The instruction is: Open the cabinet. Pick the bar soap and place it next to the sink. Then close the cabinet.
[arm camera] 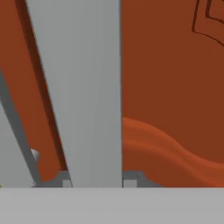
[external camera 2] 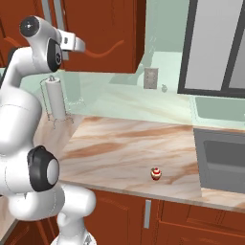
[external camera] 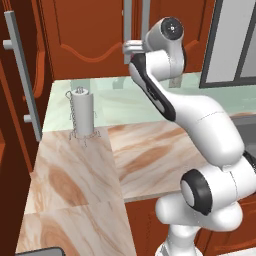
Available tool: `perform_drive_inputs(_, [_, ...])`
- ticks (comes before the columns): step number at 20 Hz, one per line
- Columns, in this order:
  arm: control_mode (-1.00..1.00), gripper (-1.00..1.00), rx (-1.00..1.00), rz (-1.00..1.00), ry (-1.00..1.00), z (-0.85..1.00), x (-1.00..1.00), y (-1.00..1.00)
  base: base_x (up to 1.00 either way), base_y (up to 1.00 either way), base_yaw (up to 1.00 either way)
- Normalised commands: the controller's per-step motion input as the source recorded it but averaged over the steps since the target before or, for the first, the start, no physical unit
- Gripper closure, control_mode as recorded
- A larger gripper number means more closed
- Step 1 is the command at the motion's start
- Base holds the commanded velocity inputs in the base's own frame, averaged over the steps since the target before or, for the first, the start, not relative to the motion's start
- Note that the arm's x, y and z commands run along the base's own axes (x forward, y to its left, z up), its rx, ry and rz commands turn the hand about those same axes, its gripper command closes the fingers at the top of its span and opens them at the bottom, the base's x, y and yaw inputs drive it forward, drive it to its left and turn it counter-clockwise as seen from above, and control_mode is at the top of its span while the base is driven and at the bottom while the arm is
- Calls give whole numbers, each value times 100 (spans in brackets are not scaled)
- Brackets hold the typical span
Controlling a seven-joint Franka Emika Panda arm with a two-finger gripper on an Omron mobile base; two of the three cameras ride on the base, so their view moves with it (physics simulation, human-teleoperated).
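White arm is raised w/ its two-finger gripper (external camera: 129,48) up at the long vertical grey bar handles (external camera: 128,25) of the reddish-brown wooden wall cabinet (external camera: 85,35); doors look shut. In hand view one grey handle (arm camera: 81,92) sits very close, betw. the dark fingertips (arm camera: 130,180); can't tell if they're clamped on it. Dark grey recessed sink basin (external camera 2: 225,160) lies at right of the marbled beige stone counter (external camera 2: 124,143). A wire paper-towel holder (external camera: 82,112) stands near the back; a small red-and-white cupcake-like item (external camera 2: 156,173) sits near the front edge.
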Motion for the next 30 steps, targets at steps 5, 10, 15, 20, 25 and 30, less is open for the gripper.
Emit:
perform_drive_inputs(5, [-100,100,0,0,0,0,-21,-40,0,0,0])
perform_drive_inputs(10, [-100,100,2,0,0,0,-27,-48,0,0,0])
perform_drive_inputs(15, [-100,100,4,0,0,0,-29,-53,0,0,0])
perform_drive_inputs(20, [-100,100,5,0,0,0,-31,-57,0,0,0])
perform_drive_inputs(25, [-100,100,4,0,0,0,-32,-54,0,0,0])
perform_drive_inputs(30, [-100,100,2,0,0,0,-33,-53,0,0,0])
